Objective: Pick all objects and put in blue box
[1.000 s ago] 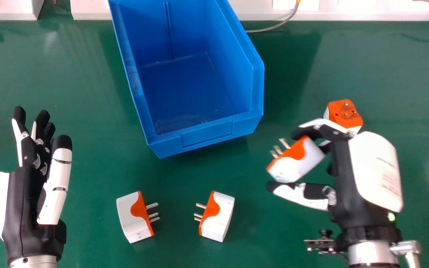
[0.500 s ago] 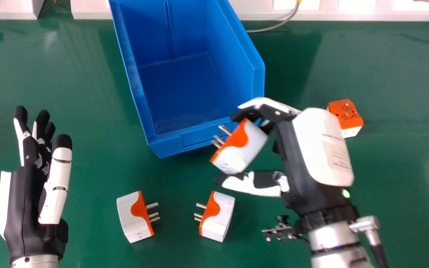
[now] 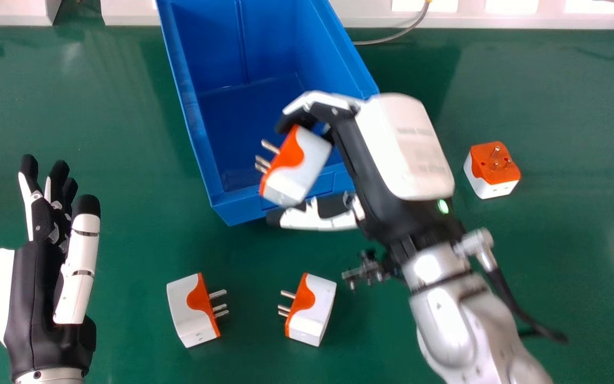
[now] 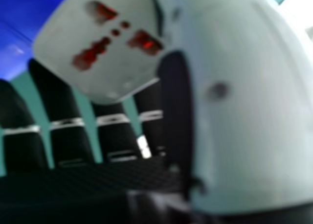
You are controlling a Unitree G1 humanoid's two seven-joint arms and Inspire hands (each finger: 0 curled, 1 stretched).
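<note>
Plug one (image 3: 303, 169) is in my right robot hand (image 3: 404, 146), pinched between the thumb on the side nearer me and the curled fingers on the side toward the far end of the box (image 3: 196, 128). From the head, I see it across the box's near end, tilted, its prongs aimed toward the box's left wall; I can't tell whether it is over the opening or just short of it. On the right hand view I get its white face with the socket holes, and some of the box's blue past it. My left robot hand (image 3: 32, 293) is left of the box and nearer me, fingers straight and a little apart, holding nothing. Three more plugs are on the table (image 3: 120, 213) outside the box. Plug two (image 3: 187, 311) lies nearer me than the box's near left corner, prongs pointing right. Plug three (image 3: 315, 312) lies nearer me than the box's near wall, prongs pointing left toward plug two. Plug four (image 3: 491, 184) sits well apart from the box's right side, orange face and prongs up. A cable (image 3: 392, 37) runs beside the box's right wall, toward its far end.
</note>
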